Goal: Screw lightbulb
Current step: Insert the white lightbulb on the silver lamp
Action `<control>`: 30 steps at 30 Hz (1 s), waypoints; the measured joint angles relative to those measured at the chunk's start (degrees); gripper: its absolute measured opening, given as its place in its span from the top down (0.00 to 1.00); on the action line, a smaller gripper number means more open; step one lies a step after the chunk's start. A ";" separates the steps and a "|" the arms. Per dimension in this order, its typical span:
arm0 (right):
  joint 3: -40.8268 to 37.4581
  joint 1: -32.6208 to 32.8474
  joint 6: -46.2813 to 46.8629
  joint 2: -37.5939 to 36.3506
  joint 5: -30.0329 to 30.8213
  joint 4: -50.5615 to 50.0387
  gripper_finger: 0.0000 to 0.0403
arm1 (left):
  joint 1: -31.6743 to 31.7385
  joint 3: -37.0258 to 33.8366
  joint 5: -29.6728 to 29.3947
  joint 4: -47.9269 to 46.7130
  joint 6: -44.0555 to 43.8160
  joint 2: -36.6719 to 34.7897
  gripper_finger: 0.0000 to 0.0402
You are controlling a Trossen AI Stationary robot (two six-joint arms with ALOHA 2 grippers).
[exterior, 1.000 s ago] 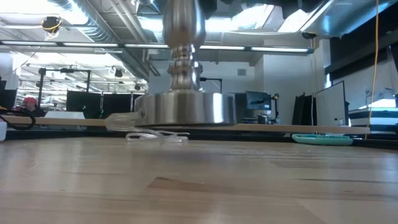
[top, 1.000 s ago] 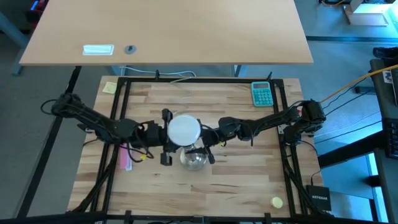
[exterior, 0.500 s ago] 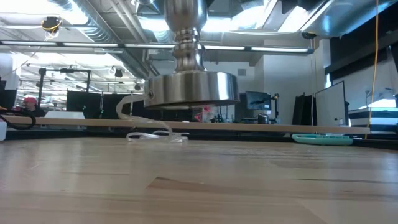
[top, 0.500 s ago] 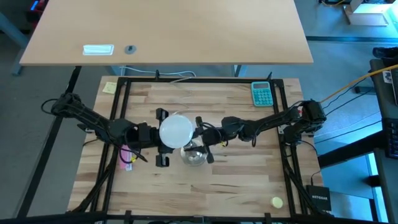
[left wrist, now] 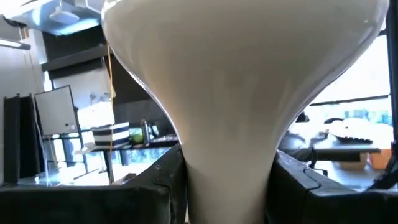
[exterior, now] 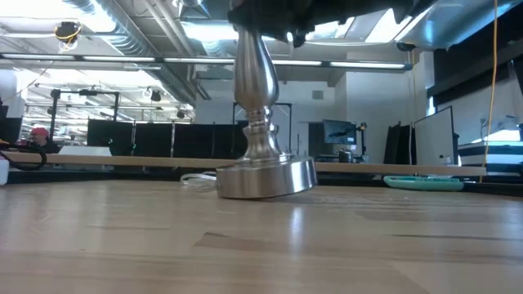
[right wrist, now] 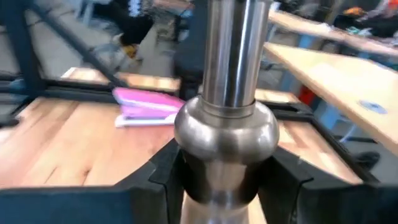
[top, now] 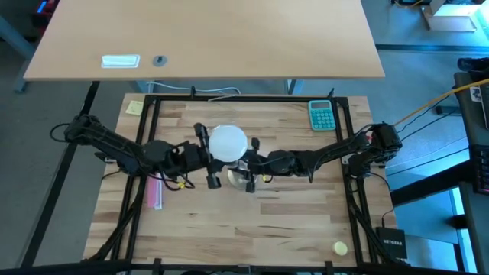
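Between your left gripper (left wrist: 227,186) fingers (left wrist: 158,186) sits the lightbulb (left wrist: 236,81), neck clamped tight, globe past the tips. Your right gripper (right wrist: 225,180) fingers (right wrist: 165,171) grip the silver socket stand (right wrist: 227,124) at its stem, base tilted just above the table (exterior: 261,245), w/ bulb directly above the stand.

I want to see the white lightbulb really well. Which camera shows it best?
The left wrist view: the lightbulb fills the picture, its narrow neck pinched by the left gripper. The high view shows only its round white top. The low view and right wrist view show the silver stand, held by the right gripper, but no bulb.
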 joint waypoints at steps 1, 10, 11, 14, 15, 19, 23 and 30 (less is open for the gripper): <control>-0.13 -0.02 0.56 0.15 0.80 0.05 0.63 | 0.05 0.00 0.09 0.50 0.18 -0.01 0.66; -0.20 -0.17 3.88 0.32 0.39 -1.36 0.62 | -0.04 0.04 0.81 1.44 0.01 -0.09 0.66; -0.22 -0.14 3.78 -0.30 0.37 -2.63 0.59 | -0.04 0.04 1.37 1.41 -0.22 -0.09 0.66; -0.70 -0.09 3.84 -3.16 -0.25 -9.91 0.36 | -0.14 0.04 2.10 1.09 -0.43 -0.17 0.66; -0.72 -0.09 3.97 -4.58 -0.18 -12.67 0.29 | -0.30 0.04 2.11 0.68 -0.33 -0.29 0.66; -0.48 0.09 7.43 -11.38 -2.69 -21.12 0.06 | -0.87 0.07 2.30 -2.67 -0.30 -1.78 0.66; -0.67 1.85 7.95 -16.58 -3.27 -26.71 0.07 | -1.23 0.09 2.42 -10.85 -0.36 -4.04 0.66; -0.26 5.32 3.49 -24.81 1.40 -17.00 0.17 | -4.03 0.15 1.22 -21.83 -2.63 -7.84 0.66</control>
